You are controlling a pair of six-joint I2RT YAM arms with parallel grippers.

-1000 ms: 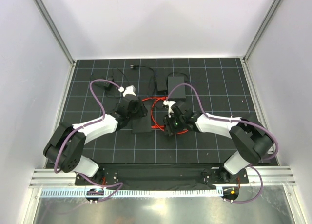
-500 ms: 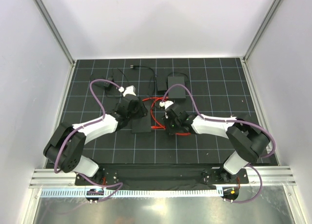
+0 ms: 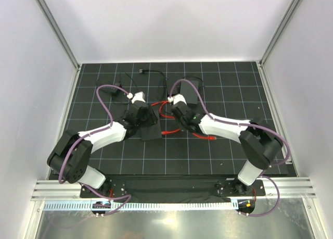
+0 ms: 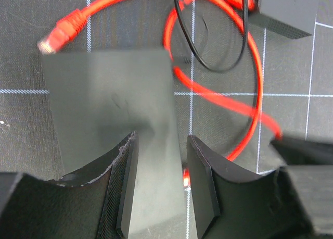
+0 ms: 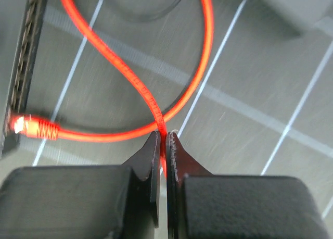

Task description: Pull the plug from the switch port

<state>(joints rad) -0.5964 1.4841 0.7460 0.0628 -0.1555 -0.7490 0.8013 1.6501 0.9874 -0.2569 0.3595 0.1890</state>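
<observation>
The switch (image 3: 152,133) is a flat dark grey box (image 4: 109,98) lying on the mat. My left gripper (image 4: 162,140) stands open over its right part, the left finger above the top face and the right finger just past the edge. A red cable (image 3: 166,130) loops beside it. Its plug (image 5: 34,127) lies with the clear tip at the switch's vented side (image 5: 21,51); I cannot tell whether it sits in a port. That plug glows red (image 4: 186,177) between my left fingers. My right gripper (image 5: 165,135) is shut on the red cable, a short way from the plug.
The cable's other plug (image 4: 56,37) lies loose beyond the switch's far corner. Black boxes (image 3: 188,90) and thin black leads (image 3: 151,72) sit at the back of the mat. A black box (image 4: 289,10) and a thin black wire (image 4: 208,62) lie near the red loop.
My right gripper has moved toward the back of the mat and shut on the red cable, dragging the loop out of its round shape. The left arm has hardly moved.
</observation>
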